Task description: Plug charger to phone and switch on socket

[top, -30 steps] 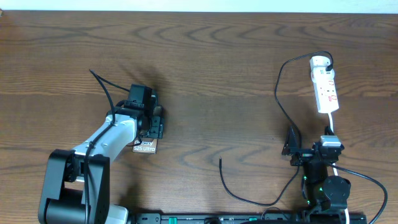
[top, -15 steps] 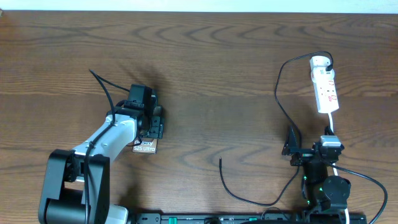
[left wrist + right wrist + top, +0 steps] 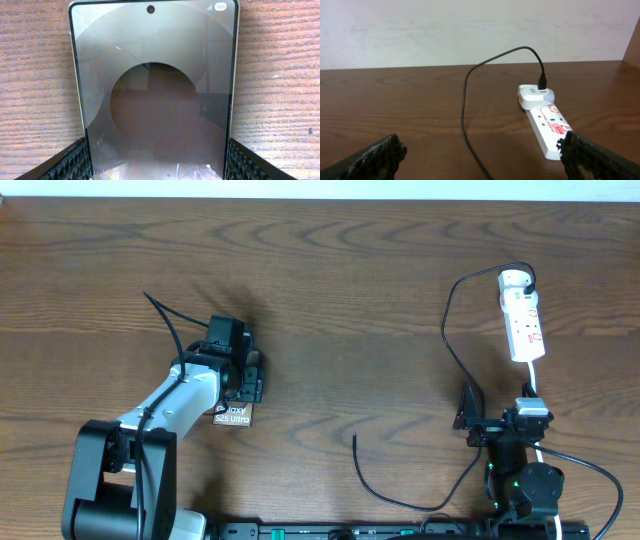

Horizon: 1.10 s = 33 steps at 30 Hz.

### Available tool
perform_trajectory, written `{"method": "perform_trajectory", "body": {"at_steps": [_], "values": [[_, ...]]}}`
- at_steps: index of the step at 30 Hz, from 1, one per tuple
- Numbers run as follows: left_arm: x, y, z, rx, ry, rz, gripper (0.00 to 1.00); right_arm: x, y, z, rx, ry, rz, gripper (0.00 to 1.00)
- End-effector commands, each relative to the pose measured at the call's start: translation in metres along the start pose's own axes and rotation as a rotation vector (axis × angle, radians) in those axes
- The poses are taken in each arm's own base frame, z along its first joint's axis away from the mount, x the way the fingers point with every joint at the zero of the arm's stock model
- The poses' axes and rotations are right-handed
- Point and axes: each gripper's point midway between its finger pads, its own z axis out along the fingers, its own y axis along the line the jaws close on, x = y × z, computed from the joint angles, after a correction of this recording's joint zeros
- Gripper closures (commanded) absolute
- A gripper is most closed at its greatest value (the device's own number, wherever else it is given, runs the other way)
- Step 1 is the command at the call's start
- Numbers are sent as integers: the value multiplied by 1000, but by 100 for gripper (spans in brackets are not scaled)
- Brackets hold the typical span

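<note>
The phone lies flat on the wooden table at the left, its lettered end showing below my left gripper. In the left wrist view the phone's screen fills the frame and my left gripper has a finger against each long edge. The white socket strip lies at the right. The black charger cable runs from a white adapter on the strip, curves down past my right gripper and ends in a free tip. My right gripper is open and empty, facing the socket and the cable.
A white cord leaves the socket's near end toward the right arm's base. A thicker black arm cable arcs over the left arm. A pale wall stands behind the table's far edge.
</note>
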Motion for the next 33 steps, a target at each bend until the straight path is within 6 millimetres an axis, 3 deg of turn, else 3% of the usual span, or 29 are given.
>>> {"method": "perform_trajectory", "body": {"at_steps": [1, 18, 33], "values": [[13, 2, 7, -12, 37, 7, 93, 1, 3, 0, -10, 1, 12, 1], [8, 2, 3, -11, 17, 7, 93, 1, 3, 0, -10, 1, 12, 1], [-23, -6, -51, 41, -180, 6, 93, 1, 3, 0, -10, 1, 12, 1]]}}
